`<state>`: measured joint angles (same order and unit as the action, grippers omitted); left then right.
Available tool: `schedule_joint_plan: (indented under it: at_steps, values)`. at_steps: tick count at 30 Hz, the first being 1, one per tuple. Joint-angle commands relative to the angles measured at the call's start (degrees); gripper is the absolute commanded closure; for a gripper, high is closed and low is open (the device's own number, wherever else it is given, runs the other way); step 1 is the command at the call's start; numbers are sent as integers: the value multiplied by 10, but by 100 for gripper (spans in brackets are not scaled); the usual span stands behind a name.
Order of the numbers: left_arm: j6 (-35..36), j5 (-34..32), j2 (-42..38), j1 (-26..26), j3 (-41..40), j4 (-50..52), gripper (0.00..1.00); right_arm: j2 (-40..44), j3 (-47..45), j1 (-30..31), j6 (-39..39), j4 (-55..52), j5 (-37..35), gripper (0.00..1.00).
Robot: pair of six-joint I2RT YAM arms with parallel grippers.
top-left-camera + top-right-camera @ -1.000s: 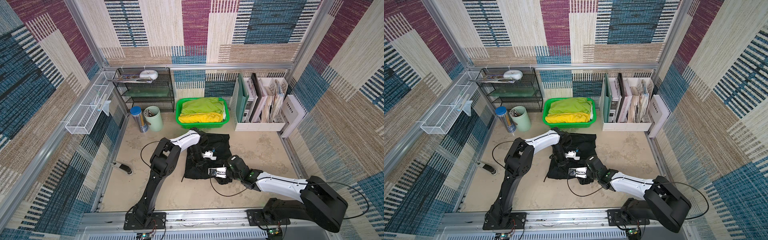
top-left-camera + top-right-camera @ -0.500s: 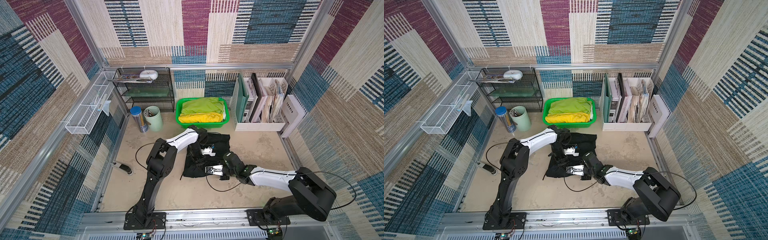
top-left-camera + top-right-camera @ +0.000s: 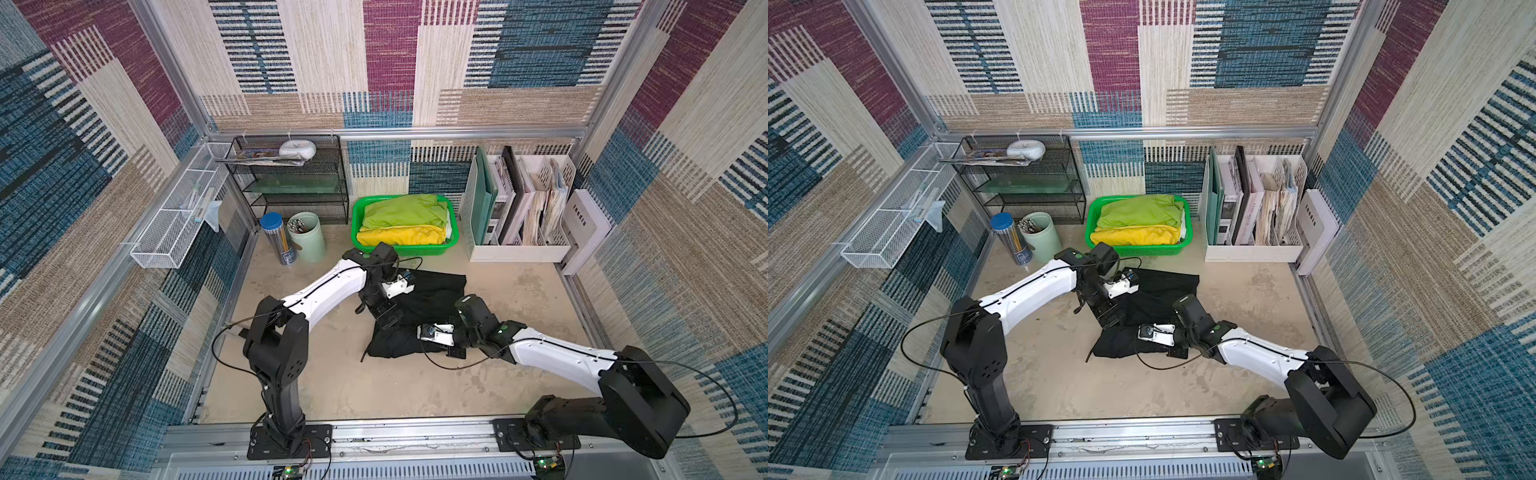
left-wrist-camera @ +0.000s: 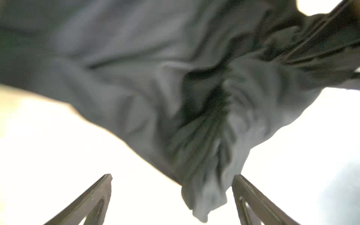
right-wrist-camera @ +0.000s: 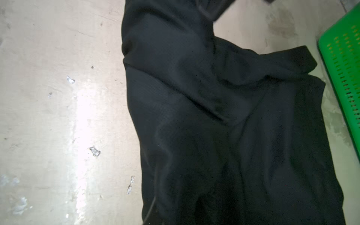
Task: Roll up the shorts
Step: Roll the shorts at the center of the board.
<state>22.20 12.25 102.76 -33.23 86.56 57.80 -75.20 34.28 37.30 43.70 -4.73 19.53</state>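
The black mesh shorts (image 3: 432, 297) lie with a bunched fold between the wide-spread fingers of the left gripper (image 4: 173, 176), the right gripper (image 3: 454, 351) at their near edge with jaws I cannot make out, crumpled on the beige tabletop (image 3: 374, 386) near the green plastic basket (image 3: 455, 237).

Only one legible mark — dark lettering, seemingly "inedia" — on the white folder (image 3: 584, 224) beside the file rack (image 3: 515, 250).

shorts (image 3: 432, 299) on table (image 3: 374, 382) | before basket (image 3: 405, 250) (cloths (image 3: 405, 212) inside) | cup (image 3: 306, 237) left of it | file rack (image 3: 519, 251) right
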Motion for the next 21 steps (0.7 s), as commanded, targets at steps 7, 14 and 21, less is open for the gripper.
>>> schedule_joint_plan:
  at_steps: [7, 14, 21]
  values:
    - [45, -71, -146, -9, -34, -47, 0, -23, 57, -92, -4, -120, 173, 100]
    - [113, -94, -210, -79, -134, -156, 0, -117, 118, -152, -9, -200, 226, 100]
    - [165, -152, -208, -159, -211, -260, 0, -159, 157, -202, -25, -220, 279, 100]
